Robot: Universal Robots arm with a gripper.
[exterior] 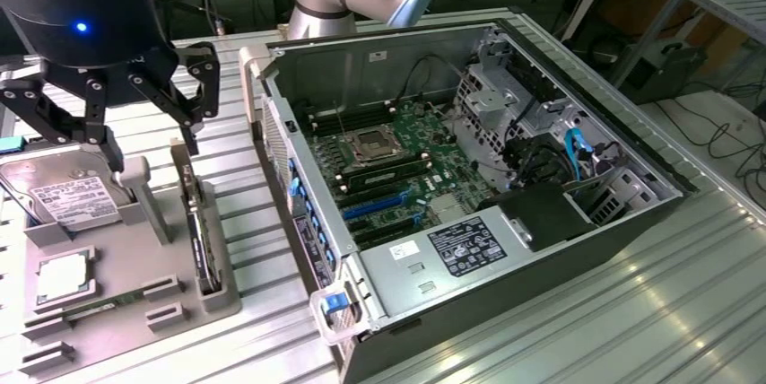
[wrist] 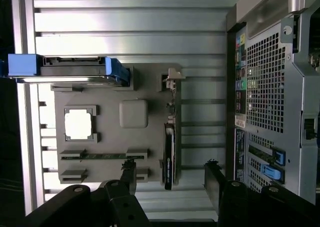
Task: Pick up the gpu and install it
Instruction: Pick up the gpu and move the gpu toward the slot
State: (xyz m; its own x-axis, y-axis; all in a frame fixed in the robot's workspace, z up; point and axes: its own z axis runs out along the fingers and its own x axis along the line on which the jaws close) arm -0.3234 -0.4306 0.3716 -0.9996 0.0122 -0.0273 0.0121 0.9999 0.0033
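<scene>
Exterior view: I see the gripper (exterior: 153, 155) released, 2 fingers spread over the gpu (exterior: 201, 231) standing on edge in the tray (exterior: 126, 258); hard drive (exterior: 60, 191) on the exterior view's left, open computer case (exterior: 359, 70) close on its right.

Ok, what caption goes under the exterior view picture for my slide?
Open gripper hovers over the gpu, which stands on edge in its tray, beside the open computer case.

On the ribbed metal surface (exterior: 622, 312) an open case (exterior: 359, 52) lay on its side showing its motherboard (exterior: 401, 155) and labelled power supply (exterior: 461, 249), while just beside it, to the exterior view's left, a grey tray (exterior: 132, 267) held a hard drive (exterior: 66, 191), a CPU (exterior: 63, 278) and a RAM stick (exterior: 93, 309).
</scene>
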